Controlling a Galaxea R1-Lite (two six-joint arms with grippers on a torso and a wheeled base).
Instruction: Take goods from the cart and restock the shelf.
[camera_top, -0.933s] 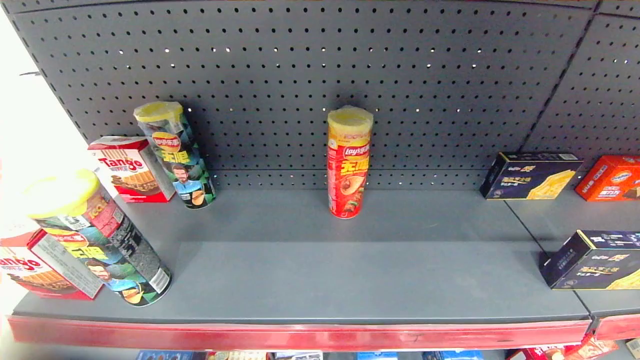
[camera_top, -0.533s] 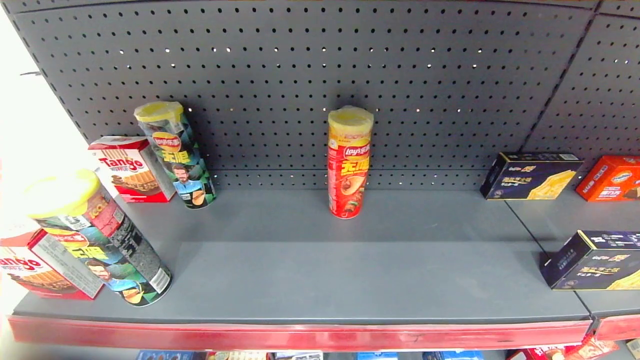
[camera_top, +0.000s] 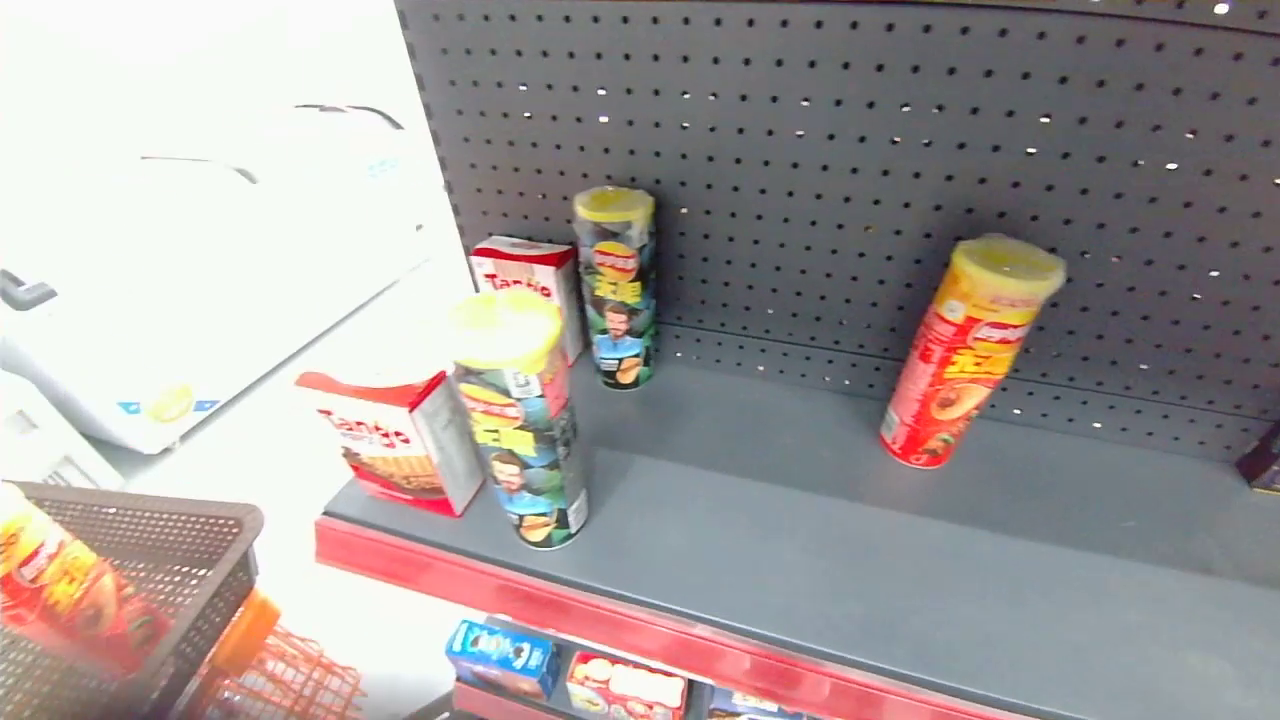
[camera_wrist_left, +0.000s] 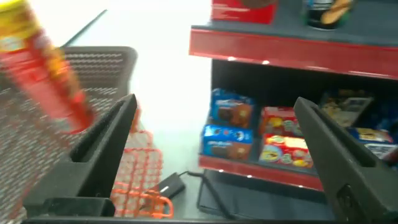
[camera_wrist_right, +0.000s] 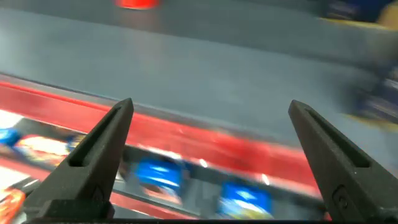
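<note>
A red chip can (camera_top: 60, 592) lies in the dark mesh cart basket (camera_top: 190, 530) at the lower left; it also appears as the red can (camera_wrist_left: 46, 68) in the left wrist view. My left gripper (camera_wrist_left: 211, 106) is open and empty, low beside the cart and below the shelf edge. A red chip can (camera_top: 965, 350) stands at the back of the grey shelf (camera_top: 800, 540). My right gripper (camera_wrist_right: 211, 109) is open and empty, in front of the shelf's red lip (camera_wrist_right: 199, 137).
Two dark chip cans (camera_top: 520, 415) (camera_top: 618, 285) and two red wafer boxes (camera_top: 400, 440) (camera_top: 525, 285) stand at the shelf's left end. Snack boxes (camera_top: 500, 655) fill the lower shelf. An orange wire cart frame (camera_top: 290, 680) sits under the basket. A white cabinet (camera_top: 200, 290) is on the left.
The head camera has swung left, so the cart basket and white cabinet have come into view and the boxes at the right have left it. The shelf goods themselves have not moved.
</note>
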